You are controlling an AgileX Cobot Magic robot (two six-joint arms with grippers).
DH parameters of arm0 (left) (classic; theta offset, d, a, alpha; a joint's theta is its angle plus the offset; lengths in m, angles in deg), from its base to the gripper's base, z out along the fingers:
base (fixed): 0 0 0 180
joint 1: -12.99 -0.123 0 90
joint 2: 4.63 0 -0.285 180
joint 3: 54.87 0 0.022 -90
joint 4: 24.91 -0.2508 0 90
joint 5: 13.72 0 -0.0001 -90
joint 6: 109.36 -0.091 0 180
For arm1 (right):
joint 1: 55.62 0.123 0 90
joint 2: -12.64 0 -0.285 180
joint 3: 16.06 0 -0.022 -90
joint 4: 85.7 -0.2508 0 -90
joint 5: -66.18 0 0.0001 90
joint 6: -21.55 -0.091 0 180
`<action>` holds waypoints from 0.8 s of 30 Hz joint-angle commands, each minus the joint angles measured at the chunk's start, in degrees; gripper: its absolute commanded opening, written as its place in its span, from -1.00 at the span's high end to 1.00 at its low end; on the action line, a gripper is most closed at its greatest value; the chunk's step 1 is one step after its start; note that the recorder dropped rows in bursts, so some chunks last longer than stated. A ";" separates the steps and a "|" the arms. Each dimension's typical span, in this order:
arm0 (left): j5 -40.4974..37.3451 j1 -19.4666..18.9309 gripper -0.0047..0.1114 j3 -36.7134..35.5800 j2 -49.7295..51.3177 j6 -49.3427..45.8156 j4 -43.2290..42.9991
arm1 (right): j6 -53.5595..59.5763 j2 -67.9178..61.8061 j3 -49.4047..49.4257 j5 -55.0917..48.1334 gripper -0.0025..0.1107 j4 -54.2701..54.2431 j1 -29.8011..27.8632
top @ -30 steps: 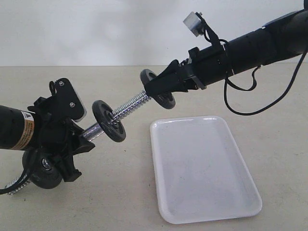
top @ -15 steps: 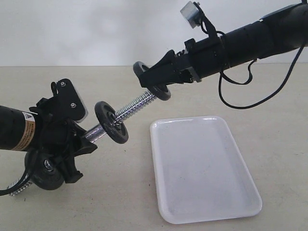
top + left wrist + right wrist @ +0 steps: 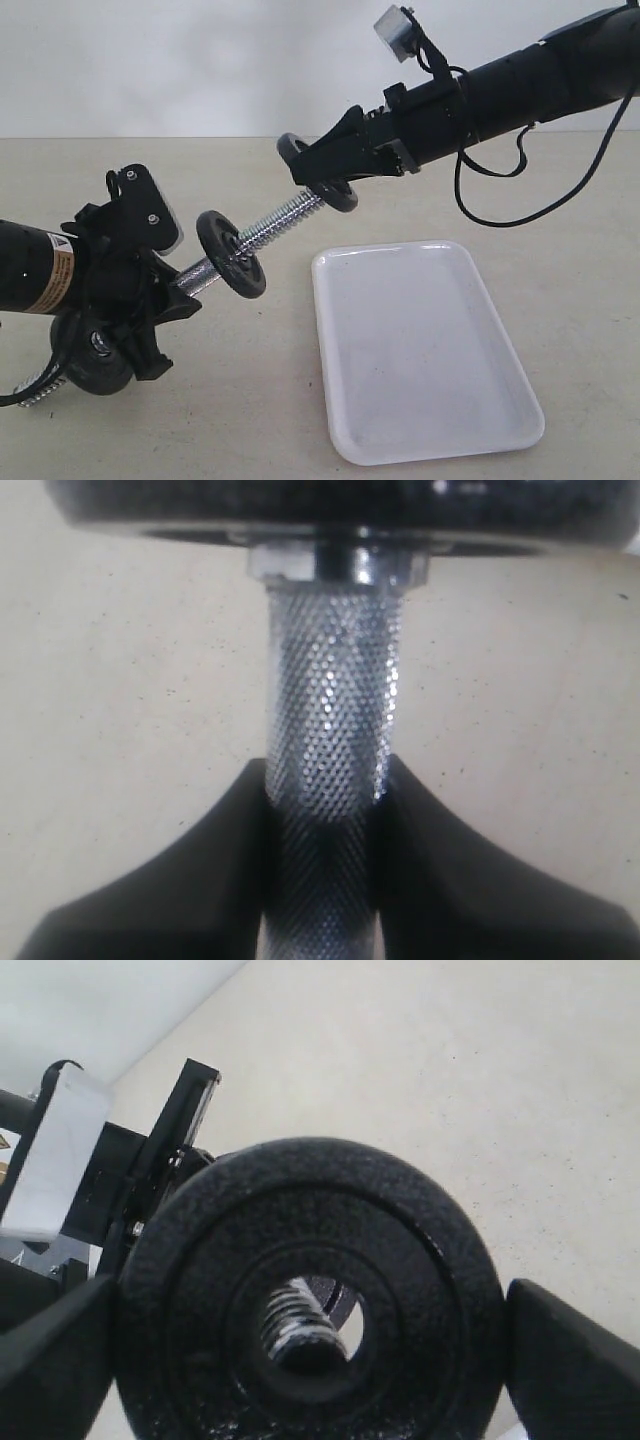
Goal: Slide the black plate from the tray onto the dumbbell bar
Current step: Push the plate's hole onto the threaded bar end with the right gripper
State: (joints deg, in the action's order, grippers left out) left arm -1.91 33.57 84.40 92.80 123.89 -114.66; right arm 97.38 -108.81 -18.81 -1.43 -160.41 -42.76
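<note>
My right gripper [image 3: 320, 172] is shut on the black plate [image 3: 340, 196], holding it by its rim in the air above the table. In the right wrist view the black plate [image 3: 310, 1200] fills the gap between the fingers [image 3: 570, 1360], and the threaded tip of the dumbbell bar [image 3: 298, 1328] shows in its centre hole. My left gripper [image 3: 172, 290] is shut on the dumbbell bar [image 3: 275, 225], which slants up to the right. Its fingers [image 3: 200, 880] clamp the knurled middle of the bar [image 3: 330, 710]. The white tray [image 3: 420, 350] lies bare below.
A second black disc [image 3: 232, 253] sits partway along the bar, just ahead of my left gripper. A third disc [image 3: 95, 358] with a nut is on the bar's low left end, near the table. A black cable [image 3: 520, 200] hangs from the right arm.
The right gripper has carried the black plate up and to the left, to the bar's threaded tip. In the last half second almost nothing has moved. The left arm has stayed put.
</note>
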 commanded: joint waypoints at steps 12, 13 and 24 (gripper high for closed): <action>5.44 0.16 0.84 2.27 -2.84 -2.80 6.20 | -0.14 1.01 -0.73 -2.35 0.96 -1.68 0.25; 5.56 0.16 0.84 2.27 -2.84 -2.80 6.20 | -0.14 1.01 -0.73 -2.35 0.96 -1.68 0.25; 6.81 0.16 0.84 2.16 -2.84 -2.80 4.91 | 0.77 1.01 -0.73 -2.35 0.96 -2.15 0.25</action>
State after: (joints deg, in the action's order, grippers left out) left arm -2.34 33.47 84.40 92.80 122.34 -110.53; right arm 97.38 -108.81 -18.81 -1.93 -158.81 -42.58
